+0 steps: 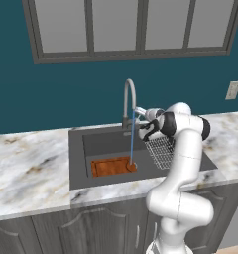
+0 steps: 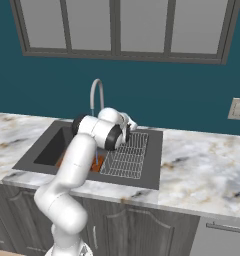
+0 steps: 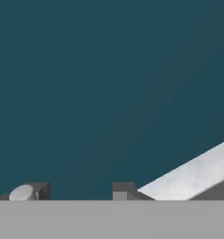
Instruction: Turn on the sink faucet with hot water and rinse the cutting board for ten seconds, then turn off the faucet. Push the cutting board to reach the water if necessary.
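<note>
White robot arm point(image 1: 183, 163) rises nearest the cameras, its two-finger gripper point(image 1: 141, 113) reaching beside the tall grey metal gooseneck faucet point(image 1: 129, 101), jaws parted with nothing between them. Below and left of the hand, a thin blue water stream point(image 1: 132, 139) falls onto the small orange-brown wooden cutting board point(image 1: 112, 166), lying flat in the dark grey rectangular sink point(image 1: 76, 158). Just right sits a wire mesh dish rack point(image 2: 127, 155). No readable writing shows.

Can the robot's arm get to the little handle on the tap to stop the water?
Probably yes. The tool hangs right beside the sink faucet, near its base, and nothing sits between them. The water falls onto the cutting board, below the tool.
</note>
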Robot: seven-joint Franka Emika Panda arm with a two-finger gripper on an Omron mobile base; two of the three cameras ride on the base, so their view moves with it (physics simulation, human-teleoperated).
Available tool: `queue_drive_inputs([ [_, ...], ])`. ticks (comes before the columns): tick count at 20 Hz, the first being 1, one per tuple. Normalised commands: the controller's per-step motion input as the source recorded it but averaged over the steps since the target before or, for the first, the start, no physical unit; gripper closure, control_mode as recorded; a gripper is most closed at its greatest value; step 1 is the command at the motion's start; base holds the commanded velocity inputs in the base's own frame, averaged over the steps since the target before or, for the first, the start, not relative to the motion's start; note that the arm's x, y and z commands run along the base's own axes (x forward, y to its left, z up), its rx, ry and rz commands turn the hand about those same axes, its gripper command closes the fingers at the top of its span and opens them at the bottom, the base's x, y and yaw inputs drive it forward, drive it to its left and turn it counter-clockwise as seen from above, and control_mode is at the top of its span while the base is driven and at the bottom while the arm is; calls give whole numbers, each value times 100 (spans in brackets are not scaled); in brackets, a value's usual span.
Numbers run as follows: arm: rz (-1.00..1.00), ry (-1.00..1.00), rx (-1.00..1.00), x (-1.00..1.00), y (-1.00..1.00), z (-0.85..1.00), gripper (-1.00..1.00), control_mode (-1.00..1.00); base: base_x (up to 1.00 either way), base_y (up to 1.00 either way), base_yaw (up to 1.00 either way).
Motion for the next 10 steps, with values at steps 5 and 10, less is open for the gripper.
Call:
queue_drive_inputs([
  [5, 0, 0, 0, -7, -6, -5, 100, -100, 0, 0, 0],
  [10, 3, 0, 0, -19, 0, 0, 100, -100, 0, 0, 0],
])
